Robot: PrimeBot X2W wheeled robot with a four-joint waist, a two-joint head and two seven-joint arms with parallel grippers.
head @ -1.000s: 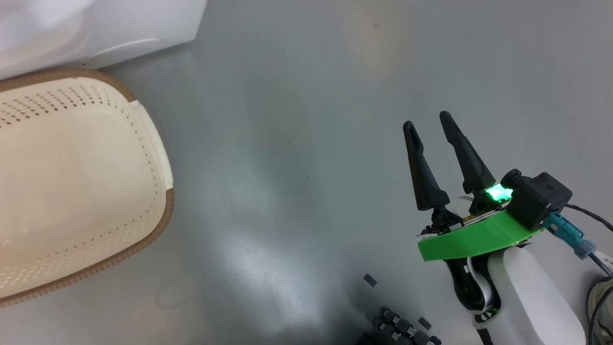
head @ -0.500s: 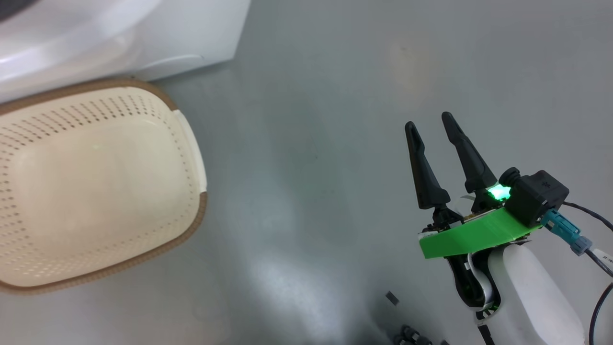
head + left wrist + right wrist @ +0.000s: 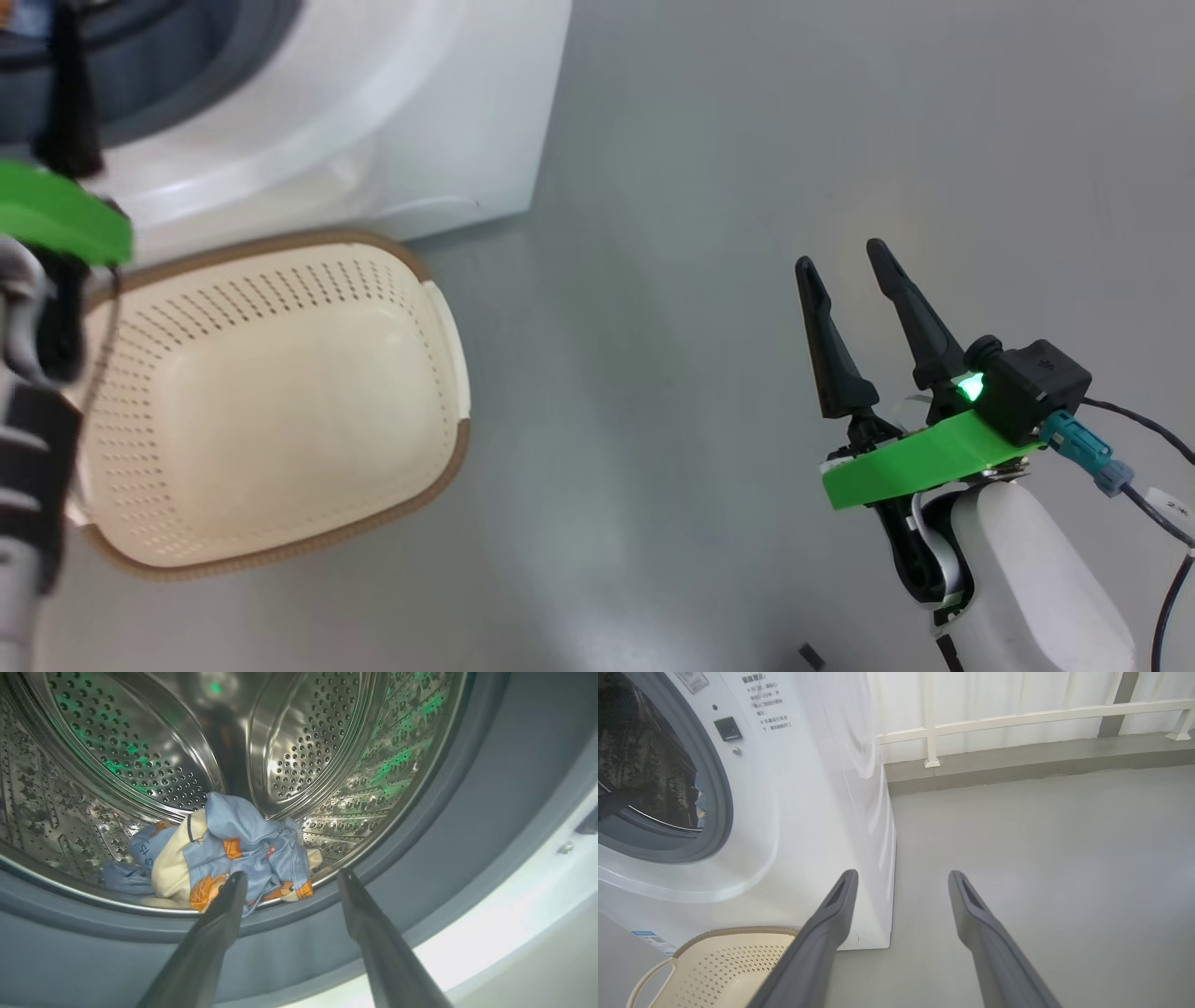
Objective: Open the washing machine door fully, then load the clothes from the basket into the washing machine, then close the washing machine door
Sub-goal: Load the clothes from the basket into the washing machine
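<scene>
Clothes [image 3: 224, 858] sit in a crumpled heap inside the steel drum [image 3: 140, 742] of the washing machine [image 3: 448, 121], low at the front, right behind the grey gasket [image 3: 444, 812] lip. Light blue fabric w/ orange-brown prints, wrapped round a cream piece.

Left end effector [image 3: 290, 873] points into the drum opening, fingers spread wide w/ nothing btw them. In the left wrist view the heap lies just past the tips. One fingertip [image 3: 236, 882] overlaps the heap's lower edge, but can't tell if it touches.

Basket [image 3: 280, 289] stands on the grey floor [image 3: 700, 187] just in front of the machine, brown rim near the white front panel.

Right end effector [image 3: 840, 255] hangs over bare floor, well apart from the basket and off to the machine's right side. Its fingers are parted and hold nothing. The right wrist view looks past them at the machine's front corner, w/ the basket's handle end at lower left and a white railing [image 3: 1017, 718] at the back.
</scene>
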